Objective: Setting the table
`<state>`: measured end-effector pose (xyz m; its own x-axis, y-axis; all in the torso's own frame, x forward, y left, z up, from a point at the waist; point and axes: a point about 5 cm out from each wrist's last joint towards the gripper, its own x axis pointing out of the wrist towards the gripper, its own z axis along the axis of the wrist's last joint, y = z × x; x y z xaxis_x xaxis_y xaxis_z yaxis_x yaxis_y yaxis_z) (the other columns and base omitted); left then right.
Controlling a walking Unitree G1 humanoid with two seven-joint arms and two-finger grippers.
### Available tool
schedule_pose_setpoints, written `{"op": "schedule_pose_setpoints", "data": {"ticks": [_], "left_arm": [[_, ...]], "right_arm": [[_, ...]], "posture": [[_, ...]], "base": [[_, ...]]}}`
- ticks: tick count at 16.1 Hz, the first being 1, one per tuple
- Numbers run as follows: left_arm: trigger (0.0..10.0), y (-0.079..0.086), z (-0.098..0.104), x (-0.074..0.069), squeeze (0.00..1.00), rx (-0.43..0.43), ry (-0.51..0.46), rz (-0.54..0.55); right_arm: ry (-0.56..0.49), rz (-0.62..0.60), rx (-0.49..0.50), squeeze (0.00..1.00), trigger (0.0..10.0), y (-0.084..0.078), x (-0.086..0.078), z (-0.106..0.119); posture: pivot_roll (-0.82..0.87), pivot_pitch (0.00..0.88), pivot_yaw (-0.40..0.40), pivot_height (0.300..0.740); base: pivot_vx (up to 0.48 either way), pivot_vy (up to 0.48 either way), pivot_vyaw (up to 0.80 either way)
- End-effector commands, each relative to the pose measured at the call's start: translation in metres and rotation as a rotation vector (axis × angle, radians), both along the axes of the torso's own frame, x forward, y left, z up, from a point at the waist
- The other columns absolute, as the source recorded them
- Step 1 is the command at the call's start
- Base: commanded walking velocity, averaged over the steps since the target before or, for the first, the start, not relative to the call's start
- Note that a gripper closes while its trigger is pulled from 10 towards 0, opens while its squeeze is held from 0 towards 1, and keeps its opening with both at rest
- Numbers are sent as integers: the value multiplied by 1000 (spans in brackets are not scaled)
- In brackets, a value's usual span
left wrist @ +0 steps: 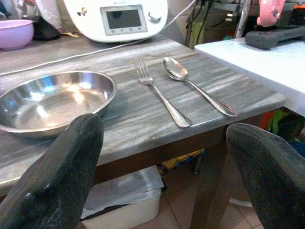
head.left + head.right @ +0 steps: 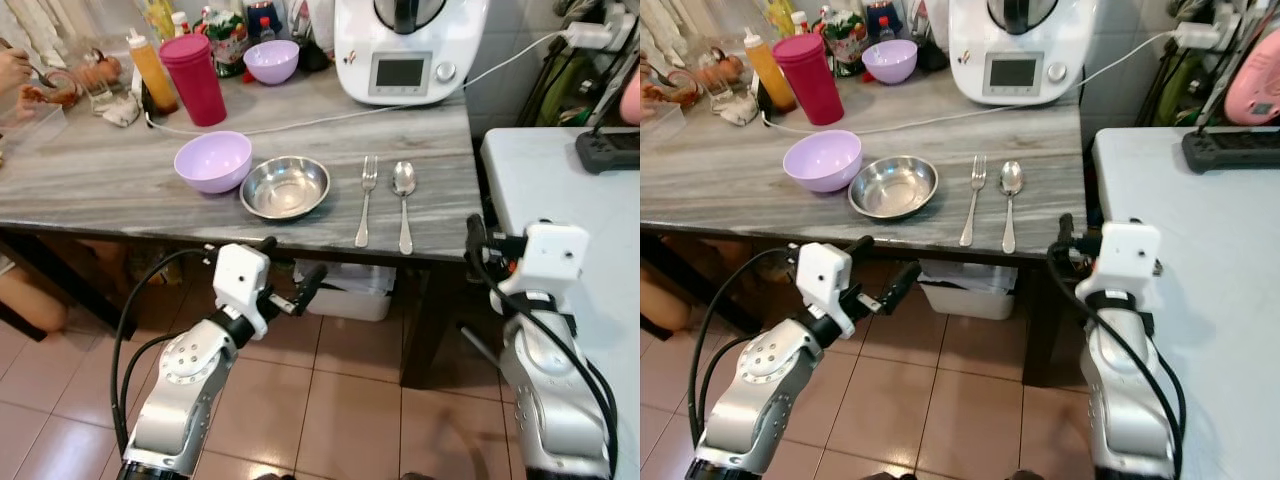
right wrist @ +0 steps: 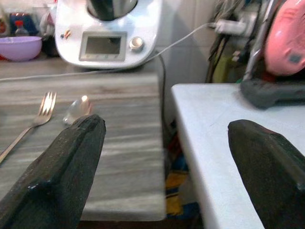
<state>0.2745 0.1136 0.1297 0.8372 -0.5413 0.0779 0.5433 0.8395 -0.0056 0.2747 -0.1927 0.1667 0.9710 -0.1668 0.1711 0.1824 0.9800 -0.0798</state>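
A steel bowl [image 2: 285,187] sits near the front edge of the grey wooden table [image 2: 100,190], with a purple bowl [image 2: 213,161] just left of it. To the bowl's right, a fork [image 2: 366,200] and a spoon [image 2: 404,200] lie side by side, handles toward me. My left gripper [image 2: 292,268] hangs open just in front of the table edge, above table height, in front of the steel bowl [image 1: 52,100], holding nothing. My right gripper [image 2: 482,245] is open at the table's right corner, beside the spoon [image 3: 78,109] and fork [image 3: 40,112]; nothing is between its fingers.
At the back stand a white kitchen appliance [image 2: 405,45] with its cable, a second purple bowl [image 2: 271,61], a pink tumbler [image 2: 194,79] and a yellow bottle [image 2: 152,70]. A person's hand [image 2: 15,70] is far left. A white table [image 2: 560,200] adjoins on the right. A white box [image 2: 345,290] sits underneath.
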Motion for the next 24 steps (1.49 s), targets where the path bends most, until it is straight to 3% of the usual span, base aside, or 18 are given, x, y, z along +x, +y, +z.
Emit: {"op": "schedule_pose_setpoints", "data": {"ticks": [1, 3, 8, 9, 10, 14, 24], "left_arm": [[10000, 7, -5, 0, 0, 2, 20, 32], [10000, 9, -9, 1, 0, -2, 40, 65], [10000, 8, -11, 9, 0, 14, 56, 104], [10000, 9, -11, 10, 0, 21, 53, 128], [10000, 9, -11, 10, 0, 23, 53, 138], [10000, 8, -14, 11, 0, 45, 57, 163], [10000, 8, -15, 15, 0, 65, 68, 178]], "right_arm": [[-33, -4, -9, 1000, 10000, 1, -3, 9], [-2, -42, -23, 1000, 10000, -5, -12, 4], [31, -4, 3, 1000, 10000, 4, -10, 3], [47, 1, 2, 404, 10000, 5, -9, 1], [53, 4, 0, 0, 10000, 5, -9, 1], [62, 29, 7, 0, 10000, 8, -5, 1], [77, 53, 20, 0, 10000, 12, -1, -2]], "posture": [[-255, 36, 97, 740], [-262, 34, 99, 740], [-265, 34, 99, 740], [-264, 36, 96, 740], [-264, 36, 96, 740], [-258, 38, 88, 740], [-257, 37, 89, 740]], "base": [[0, 0, 0], [0, 0, 0], [0, 0, 0], [0, 0, -775], [0, 0, -769], [0, 0, -758], [-215, 0, 0]]}}
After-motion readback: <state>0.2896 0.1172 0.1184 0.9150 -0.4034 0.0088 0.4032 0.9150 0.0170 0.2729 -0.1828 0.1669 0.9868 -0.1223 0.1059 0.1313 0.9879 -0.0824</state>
